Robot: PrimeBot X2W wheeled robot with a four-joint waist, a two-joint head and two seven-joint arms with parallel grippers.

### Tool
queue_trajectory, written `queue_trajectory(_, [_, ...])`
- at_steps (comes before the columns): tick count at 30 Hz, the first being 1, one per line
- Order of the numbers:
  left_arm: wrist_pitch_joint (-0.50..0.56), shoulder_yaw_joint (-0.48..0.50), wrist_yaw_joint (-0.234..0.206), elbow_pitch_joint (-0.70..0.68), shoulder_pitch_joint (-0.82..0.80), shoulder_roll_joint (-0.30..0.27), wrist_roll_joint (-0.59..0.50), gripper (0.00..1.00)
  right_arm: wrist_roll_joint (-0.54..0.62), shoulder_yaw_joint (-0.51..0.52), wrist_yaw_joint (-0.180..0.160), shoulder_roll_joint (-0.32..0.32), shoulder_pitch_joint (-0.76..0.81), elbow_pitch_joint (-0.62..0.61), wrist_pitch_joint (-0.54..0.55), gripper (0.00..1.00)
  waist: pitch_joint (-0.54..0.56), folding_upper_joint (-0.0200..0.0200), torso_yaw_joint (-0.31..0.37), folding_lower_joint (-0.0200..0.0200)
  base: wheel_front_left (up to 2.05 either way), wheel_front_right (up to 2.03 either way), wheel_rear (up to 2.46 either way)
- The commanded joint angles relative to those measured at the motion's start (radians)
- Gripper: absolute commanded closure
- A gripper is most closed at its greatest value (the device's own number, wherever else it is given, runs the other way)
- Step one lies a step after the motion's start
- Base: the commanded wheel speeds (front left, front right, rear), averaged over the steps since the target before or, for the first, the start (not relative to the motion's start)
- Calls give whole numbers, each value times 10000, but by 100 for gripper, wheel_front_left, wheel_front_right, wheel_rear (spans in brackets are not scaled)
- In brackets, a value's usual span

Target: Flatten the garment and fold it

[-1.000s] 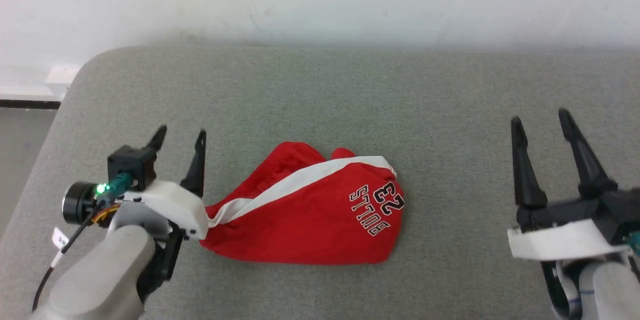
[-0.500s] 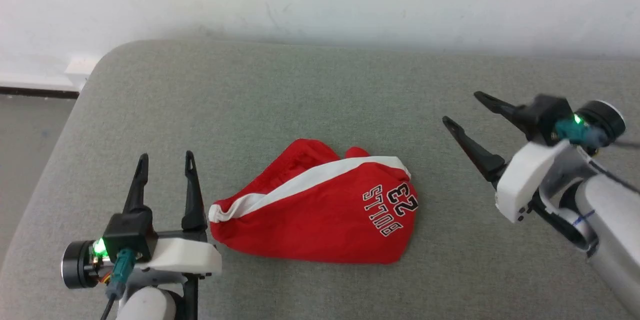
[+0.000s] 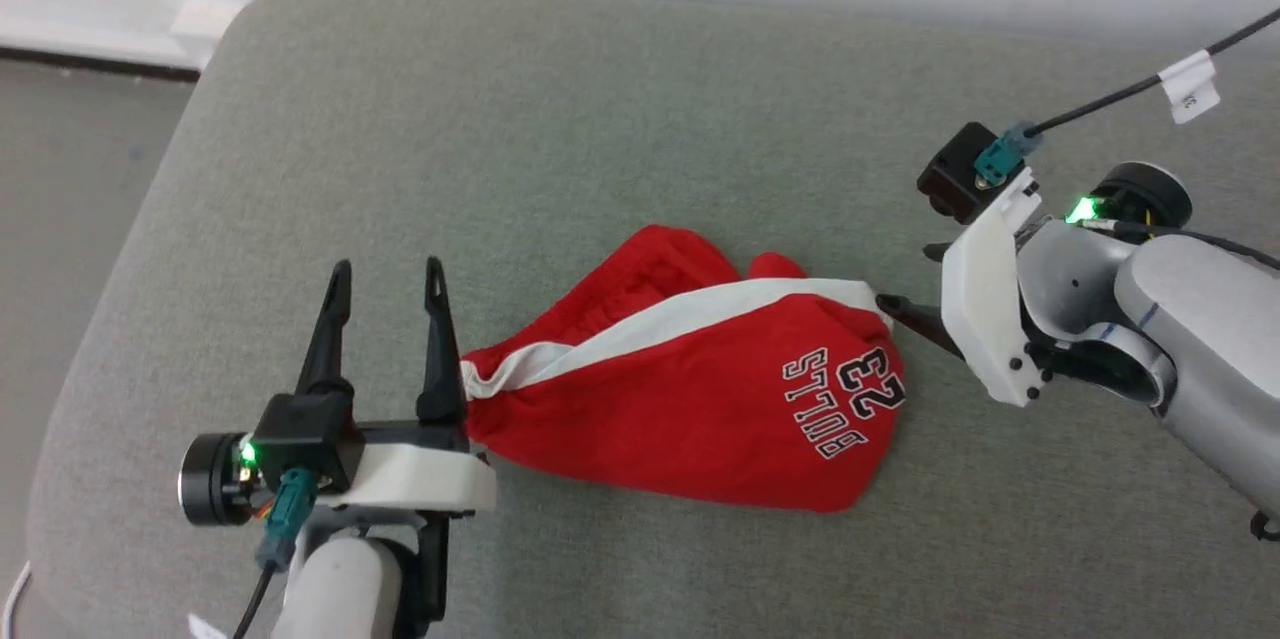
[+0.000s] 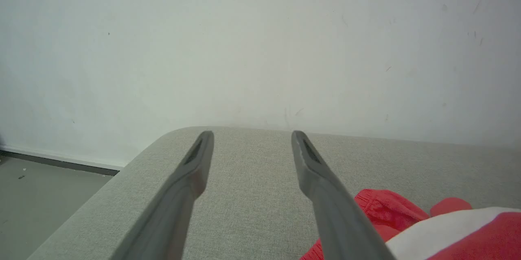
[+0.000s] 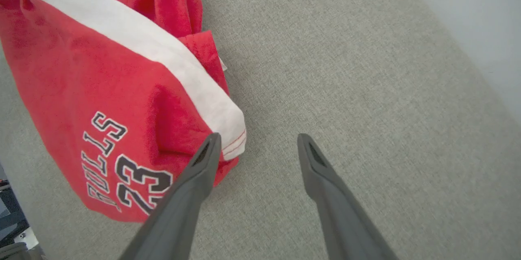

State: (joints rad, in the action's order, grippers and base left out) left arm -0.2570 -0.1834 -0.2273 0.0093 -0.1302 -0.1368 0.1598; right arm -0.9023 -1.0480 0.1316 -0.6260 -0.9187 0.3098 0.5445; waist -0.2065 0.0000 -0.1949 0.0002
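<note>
Our left claw (image 3: 388, 264) holds its two fingers spread, with nothing between them. Its inner finger stands just beside the bunched, white-striped end of the garment (image 3: 680, 389); we cannot tell whether they touch. Our right claw (image 3: 905, 274) is also spread wide and empty. One fingertip (image 5: 211, 142) lies at the white hem corner of the red shorts and the other lies over the bare grey cushion (image 3: 600, 119). The garment lies crumpled between the two claws, with its "BULLS 23" lettering at the right claw's end. Beyond the left claw's fingertips the cushion ends at a pale wall (image 4: 260, 48).
</note>
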Motion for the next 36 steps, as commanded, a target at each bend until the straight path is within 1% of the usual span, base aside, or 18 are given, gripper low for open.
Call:
queue_trajectory(1, [-47, 105, 205, 93, -280, 187, -224, 0, -216, -319, -9, 144, -268, 473, -31, 0, -685, 0, -619, -2, 0, 0, 0])
queue_trajectory(5, [-47, 231, 504, 191, -562, 506, -437, 0, -689, -1034, -9, 440, -390, 1384, -152, 0, -1002, 0, -945, -2, 0, 0, 0])
queue_trajectory(8, [-47, 353, 650, 257, -633, 647, -526, 0, -1019, -1634, -9, 503, -305, 1747, -180, 0, -1109, 0, -1059, -2, 0, 0, 0])
queue_trajectory(11, [-47, 488, 738, 292, -627, 729, -607, 0, -1194, -1969, -9, 499, -233, 1949, -287, 0, -1119, 0, -1048, -2, 0, 0, 0])
queue_trajectory(12, [-47, 544, 752, 303, -606, 747, -635, 0, -1245, -2028, -9, 488, -242, 1970, -408, 51, -1093, 0, -1009, -2, 0, 0, 0])
queue_trajectory(13, [-47, 600, 767, 318, -575, 762, -662, 0, -1242, -2077, -9, 474, -279, 1952, -609, 100, -1050, 0, -959, -2, 0, 0, 0])
queue_trajectory(15, [-47, 705, 797, 350, -515, 786, -704, 0, -1227, -2135, -9, 406, -363, 1884, -1189, 100, -915, 0, -831, -2, 0, 0, 0])
queue_trajectory(18, [-47, 803, 875, 390, -424, 812, -752, 0, -975, -2200, -9, 60, -528, 1566, -2293, 100, -631, 0, -642, -2, 0, 0, 0])
queue_trajectory(21, [-47, 936, 927, 402, -263, 826, -807, 0, -958, -2104, -9, -455, -616, 1134, -3603, 100, -295, 0, -395, -2, 0, 0, 0])
queue_trajectory(24, [-47, 1096, 968, 397, -44, 835, -861, 0, -1188, -1814, -9, -1074, -459, 549, -4609, 100, -6, 0, -95, -2, 0, 0, 0])
queue_trajectory(27, [-47, 1209, 1020, 353, 165, 841, -899, 0, -1384, -1484, -9, -1786, -182, 30, -5224, 100, 190, 0, 205, -2, 0, 0, 0])
queue_trajectory(29, [-47, 1290, 1050, 356, 289, 845, -910, 0, -1475, -1300, -9, -2172, 44, -207, -5430, 100, 291, 0, 403, -2, 0, 0, 0])
queue_trajectory(32, [-47, 1353, 1106, 360, 389, 849, -962, 0, -1621, -1048, -9, -2514, 405, -455, -5464, 100, 406, 0, 581, -2, 0, 0, 0])
queue_trajectory(33, [-47, 1364, 1120, 353, 403, 850, -984, 0, -1676, -946, -9, -2570, 498, -511, -5443, 56, 426, 0, 610, -2, 0, 0, 0])
queue_trajectory(34, [-47, 1369, 1130, 346, 408, 851, -1004, 0, -1753, -849, -9, -2605, 579, -565, -5367, 0, 442, 0, 621, -2, 0, 0, 0])
queue_trajectory(36, [-47, 1374, 1136, 337, 407, 853, -1023, 0, -1784, -770, -9, -2610, 600, -651, -5258, 0, 454, 0, 626, -2, 0, 0, 0])
